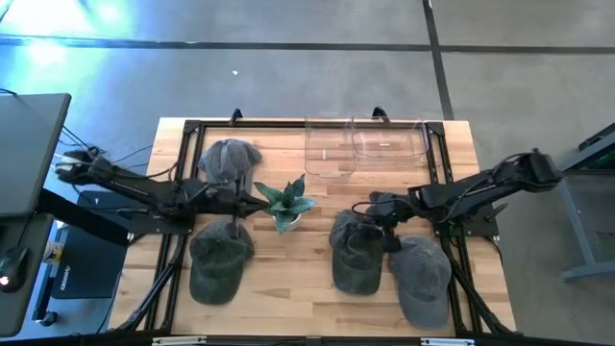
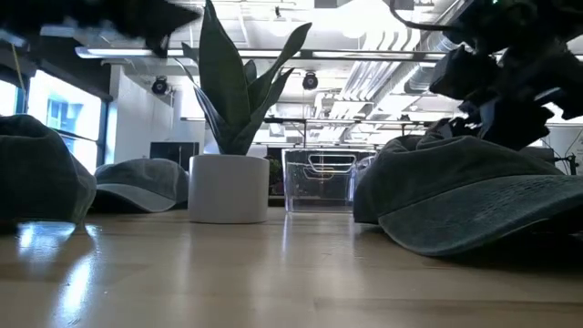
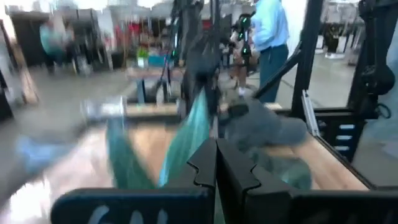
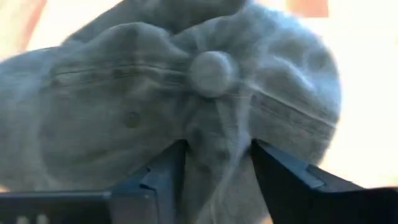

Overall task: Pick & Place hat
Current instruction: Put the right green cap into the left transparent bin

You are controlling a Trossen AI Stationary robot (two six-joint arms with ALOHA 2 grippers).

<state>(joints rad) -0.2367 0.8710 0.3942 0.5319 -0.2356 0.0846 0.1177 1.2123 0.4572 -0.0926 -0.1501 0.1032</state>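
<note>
Hat (image 4: 186, 106) crown sits right between my right end effector (image 4: 217, 165) fingers, fabric not yet pinched, brim trailing toward the counter's (image 1: 307, 279) front edge.

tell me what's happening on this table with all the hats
The right claw is down on the crown of a grey-green hat on the table's right side, its fingers closing on a fold of fabric just below the top button. The left claw, shut and empty, hovers beside the small potted plant in the middle. Three more hats lie around, and a clear bin sits at the far edge with no hat in it.
</note>
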